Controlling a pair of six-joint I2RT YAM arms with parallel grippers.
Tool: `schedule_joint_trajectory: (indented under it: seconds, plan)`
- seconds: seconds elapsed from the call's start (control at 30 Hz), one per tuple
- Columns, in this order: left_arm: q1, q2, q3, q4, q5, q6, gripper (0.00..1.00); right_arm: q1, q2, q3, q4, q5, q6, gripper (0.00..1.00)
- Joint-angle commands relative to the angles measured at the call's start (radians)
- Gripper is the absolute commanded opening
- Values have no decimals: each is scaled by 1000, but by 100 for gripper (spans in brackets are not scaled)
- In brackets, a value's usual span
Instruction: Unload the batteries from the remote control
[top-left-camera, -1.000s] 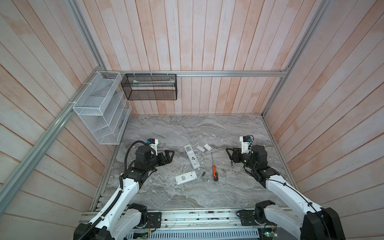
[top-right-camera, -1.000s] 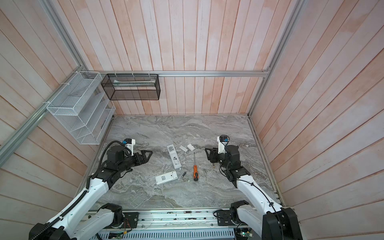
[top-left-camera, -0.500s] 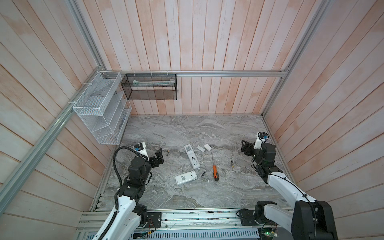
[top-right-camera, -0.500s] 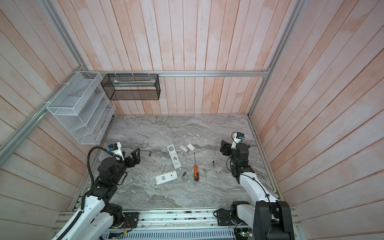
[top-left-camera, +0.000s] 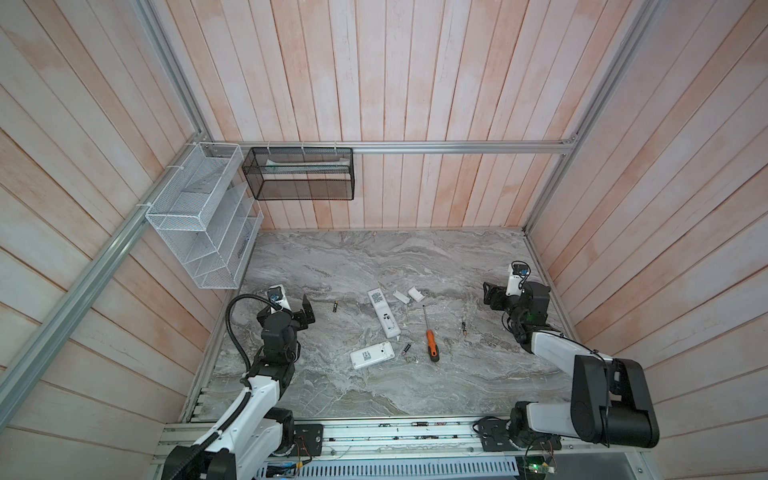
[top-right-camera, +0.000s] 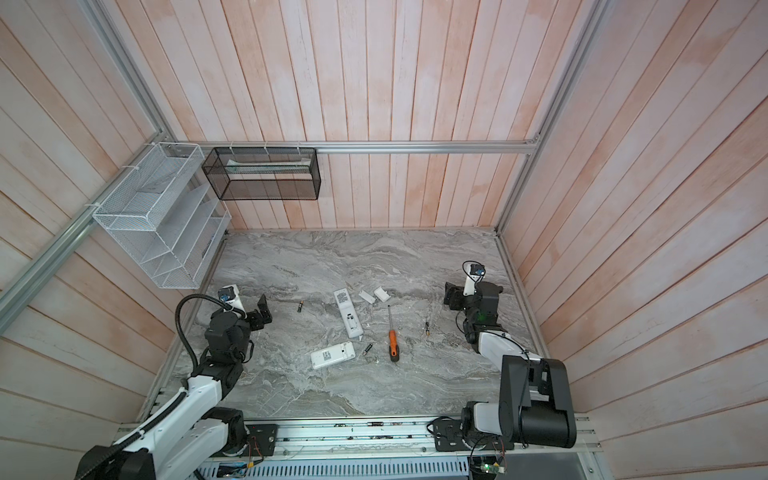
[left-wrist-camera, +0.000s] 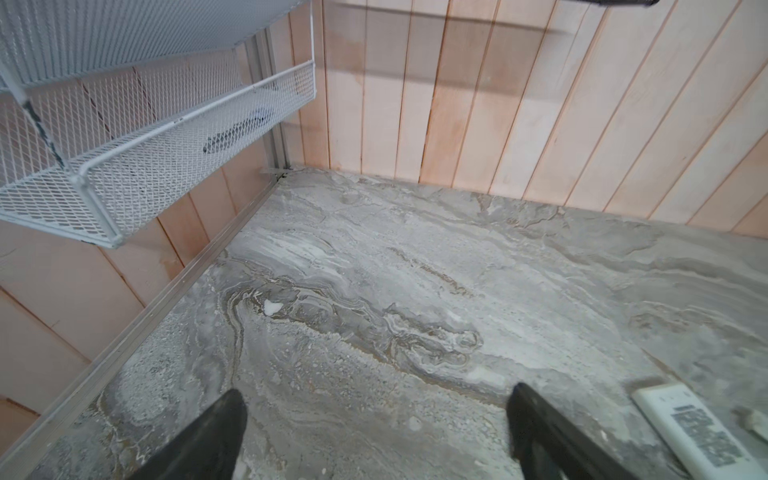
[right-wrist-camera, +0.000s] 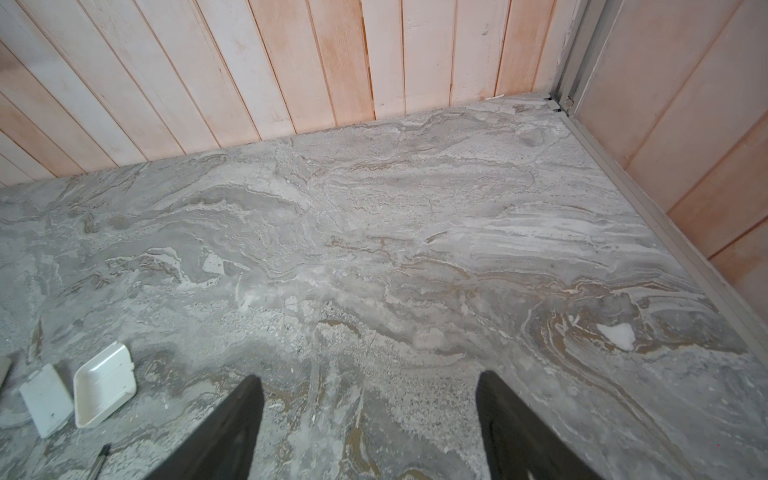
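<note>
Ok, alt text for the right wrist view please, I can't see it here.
The right gripper hangs open and empty over the grey marble tabletop. A white battery cover lies hollow side up beside a second cover. Pale wood-plank walls meet in a corner beyond.

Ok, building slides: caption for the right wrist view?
Open right gripper over the marble table, two white covers lying nearby.

Screwdriver (top-left-camera: 431, 345), two white covers (top-left-camera: 416, 294) on marble tabletop (top-left-camera: 374, 257); white rack (top-left-camera: 199, 220), black basket (top-left-camera: 299, 174) on wall (top-left-camera: 415, 83).
</note>
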Motion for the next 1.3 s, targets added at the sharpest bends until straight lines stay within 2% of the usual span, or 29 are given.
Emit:
schedule_joint_trajectory:
  seconds: [0.0, 0.2, 0.4, 0.53, 0.6, 0.77, 0.9, 1.03, 1.13, 1.17, 1.27]
  plan:
    - [33, 74, -23, 157, 34, 23, 100, -10, 18, -21, 99, -70, -56, 80]
    - [114, 260, 3, 277, 120, 32, 100, -11, 58, -49, 210, -72, -143, 80]
    - [142, 425, 108, 337, 201, 120, 100, -17, 83, -142, 424, -68, -131, 79]
    - [153, 502, 171, 344, 276, 77, 100, -35, 115, -190, 524, -67, -109, 78]
    - [146, 533, 135, 453, 355, 111, 100, -37, 130, -197, 554, -72, -110, 77]
    - [140, 580, 13, 717, 359, 119, 100, -42, 126, -223, 590, -74, -109, 77]
    - [138, 579, 28, 680, 345, 114, 100, -43, 145, -247, 644, -65, -108, 77]
    - [136, 575, 28, 673, 340, 115, 100, -37, 160, -244, 652, -28, -98, 86]
    - [136, 572, 25, 675, 341, 115, 100, -30, 160, -241, 643, 6, -93, 87]
    - [135, 573, 25, 677, 341, 115, 100, -30, 160, -241, 646, 7, -94, 97]
    - [135, 573, 26, 676, 341, 115, 100, -19, 164, -244, 654, 92, -72, 98]
